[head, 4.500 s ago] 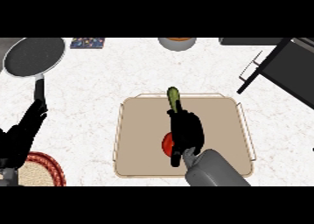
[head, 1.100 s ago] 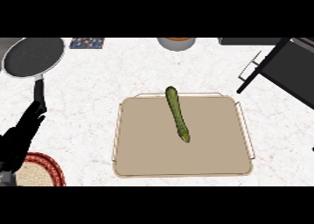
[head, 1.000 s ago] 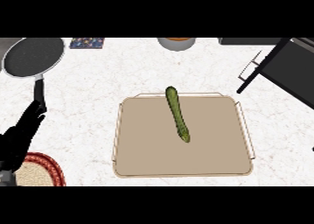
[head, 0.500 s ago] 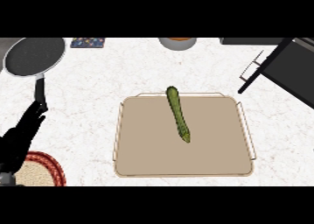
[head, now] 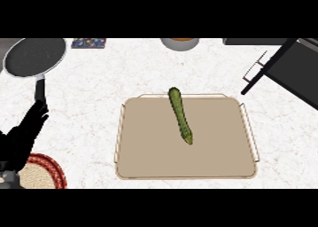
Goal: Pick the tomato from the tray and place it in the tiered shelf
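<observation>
Left hand [head: 21, 139] rests open, fingers up, at the lower left edge, and since no tomato shows on the tray [head: 154, 153], only a green vegetable [head: 180, 116], the unseen right hand, state unknown, probably carries it toward the tiered shelf [head: 298, 71], where a gentle release is needed.

White marbled counter [head: 138, 73] — evenly lit

This is a kitchen. A black frying pan [head: 36, 56] lies on the white stone table [head: 122, 75]. A long green vegetable [head: 180, 115] lies on a tray [head: 120, 133]. A pot [head: 180, 43] stands behind.
</observation>
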Available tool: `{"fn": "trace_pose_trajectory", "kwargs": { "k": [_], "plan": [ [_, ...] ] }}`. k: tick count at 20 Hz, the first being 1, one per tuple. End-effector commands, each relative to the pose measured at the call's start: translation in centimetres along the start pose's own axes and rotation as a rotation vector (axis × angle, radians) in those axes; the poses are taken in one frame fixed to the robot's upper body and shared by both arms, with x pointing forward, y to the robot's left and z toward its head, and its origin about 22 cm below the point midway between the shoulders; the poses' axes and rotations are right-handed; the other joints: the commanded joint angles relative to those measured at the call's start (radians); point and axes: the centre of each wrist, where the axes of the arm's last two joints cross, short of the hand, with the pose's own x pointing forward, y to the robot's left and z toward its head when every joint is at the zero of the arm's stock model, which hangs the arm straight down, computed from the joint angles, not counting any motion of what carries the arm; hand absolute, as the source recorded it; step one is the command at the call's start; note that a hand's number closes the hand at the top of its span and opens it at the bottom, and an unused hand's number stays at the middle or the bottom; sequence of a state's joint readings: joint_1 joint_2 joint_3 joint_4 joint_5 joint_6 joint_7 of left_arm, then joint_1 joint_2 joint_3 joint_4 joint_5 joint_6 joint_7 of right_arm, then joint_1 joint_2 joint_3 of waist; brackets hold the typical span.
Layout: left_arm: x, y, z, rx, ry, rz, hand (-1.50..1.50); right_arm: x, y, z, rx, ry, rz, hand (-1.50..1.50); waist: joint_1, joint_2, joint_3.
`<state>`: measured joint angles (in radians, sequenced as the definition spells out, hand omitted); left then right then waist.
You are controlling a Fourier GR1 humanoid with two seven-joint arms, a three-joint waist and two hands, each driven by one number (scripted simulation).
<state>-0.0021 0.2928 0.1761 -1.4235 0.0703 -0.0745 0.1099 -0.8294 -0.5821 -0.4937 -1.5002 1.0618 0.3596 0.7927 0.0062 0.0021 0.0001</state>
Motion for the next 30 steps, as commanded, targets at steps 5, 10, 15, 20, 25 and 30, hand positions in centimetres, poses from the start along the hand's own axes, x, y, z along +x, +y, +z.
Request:
{"fn": "trace_pose_trajectory", "kwargs": {
  "k": [5,10,15,20,25,30],
  "plan": [
    [-0.7,1.2,0.4,0.003,0.009,0.008,0.0,-2.6,2.8,-1.9,0.026,0.022,0.084,-1.5,-0.002,-0.002,0.0],
    [-0.6,0.9,1.8,-0.018,0.003,-0.004,0.0,-3.5,3.8,-3.5,-0.005,0.004,-0.034,-1.5,0.005,-0.001,0.0],
    [0.2,0.0,0.9,-0.001,-0.006,-0.004,0.0,-3.1,3.1,-3.0,0.009,0.012,-0.188,-1.5,0.001,-0.003,0.0],
    [-0.9,-0.2,0.8,0.004,-0.015,0.006,0.0,-3.6,0.9,-3.0,0.045,0.059,-0.376,-1.5,-0.007,-0.004,0.0],
    [-1.8,0.2,0.9,0.0,0.009,-0.012,0.0,-4.9,-2.5,-1.9,0.017,0.057,-0.534,-1.5,-0.012,-0.005,-0.001],
    [0.6,1.1,0.7,0.025,0.0,-0.004,0.0,-7.4,-9.1,1.1,-0.055,0.005,-0.591,-1.5,-0.024,-0.011,0.0]
  ]
}}
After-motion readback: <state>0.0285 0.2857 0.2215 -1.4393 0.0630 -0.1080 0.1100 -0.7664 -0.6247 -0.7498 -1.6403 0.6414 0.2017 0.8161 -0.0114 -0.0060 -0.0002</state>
